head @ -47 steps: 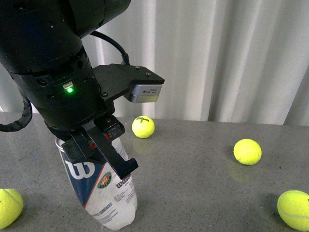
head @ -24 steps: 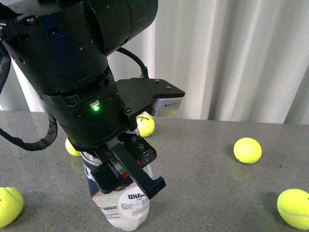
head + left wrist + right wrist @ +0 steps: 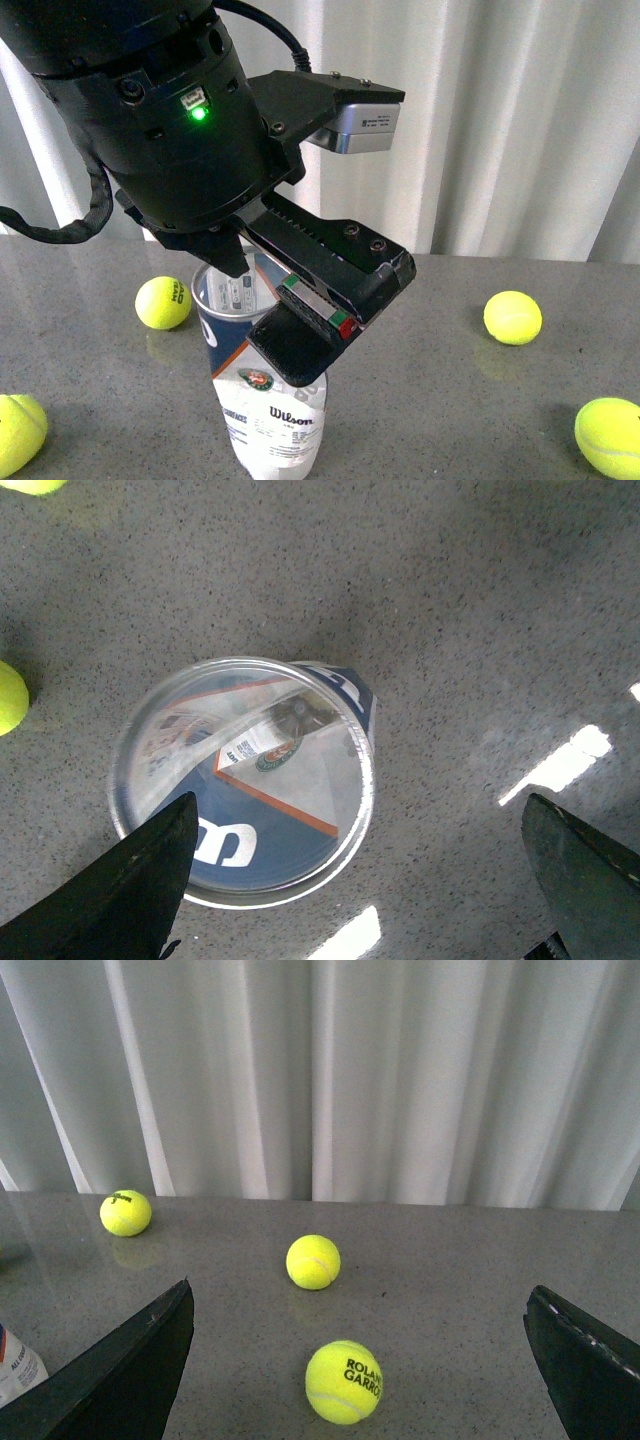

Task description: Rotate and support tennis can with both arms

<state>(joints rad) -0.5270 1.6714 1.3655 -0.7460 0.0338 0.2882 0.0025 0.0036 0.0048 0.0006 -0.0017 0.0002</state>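
The tennis can [image 3: 270,415], a clear tube with a white-and-blue Wilson label, stands upright on the grey table [image 3: 430,390] with its open top under my left arm. My left gripper [image 3: 262,305] hangs open just above the can's rim. The left wrist view looks straight down into the can [image 3: 250,770]; its rim lies beside one finger [image 3: 140,890], well off the middle of my left gripper [image 3: 365,890]. My right gripper [image 3: 355,1370] is open and low over the table, and a corner of the can [image 3: 14,1365] shows beside it.
Loose tennis balls lie around: one [image 3: 163,302] left of the can, one [image 3: 512,315] to the right, one [image 3: 608,432] at the front right, one [image 3: 18,430] at the front left. A Roland Garros ball [image 3: 344,1381] lies ahead of the right gripper. White curtains hang behind.
The can went from tilted to upright and shifted right. My left arm rose above it, with the jaws now spread wide and off the can.
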